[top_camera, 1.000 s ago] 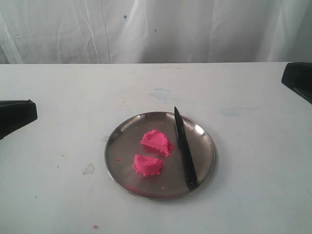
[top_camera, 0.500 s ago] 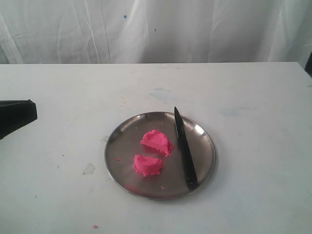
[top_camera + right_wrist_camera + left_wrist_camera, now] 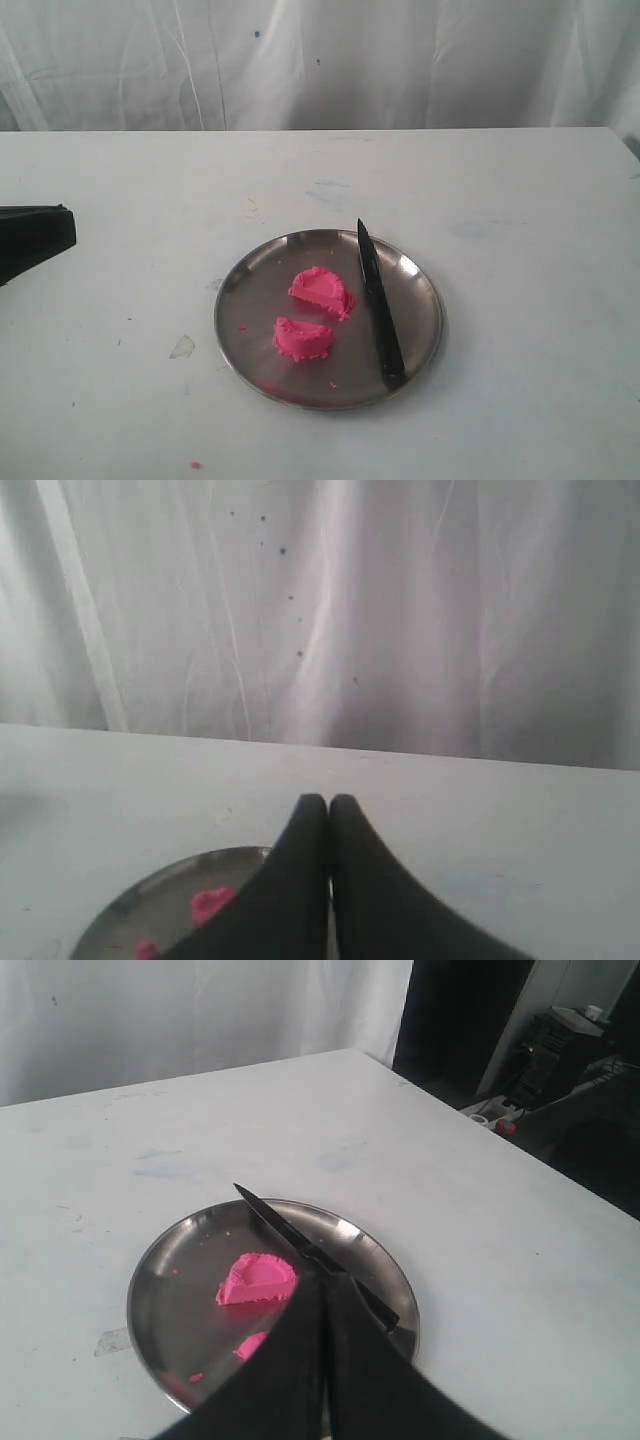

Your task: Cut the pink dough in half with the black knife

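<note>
The pink dough lies in two half-round pieces on a round steel plate: one piece nearer the middle, the other toward the front. The black knife lies flat on the plate's right side, tip pointing to the back. My left gripper is at the far left edge of the table, shut and empty, well away from the plate. In the left wrist view its shut fingers cover part of the knife and the nearer dough piece. The right gripper is shut and empty; it does not show in the exterior view.
The plate sits on a white table with faint stains and small pink crumbs near the front. A white curtain hangs behind. In the left wrist view, the table's right edge drops off to dark equipment.
The right gripper, seen at the upper right edge a second ago, has pulled out of the exterior view. Dough, knife and left gripper have not moved.
</note>
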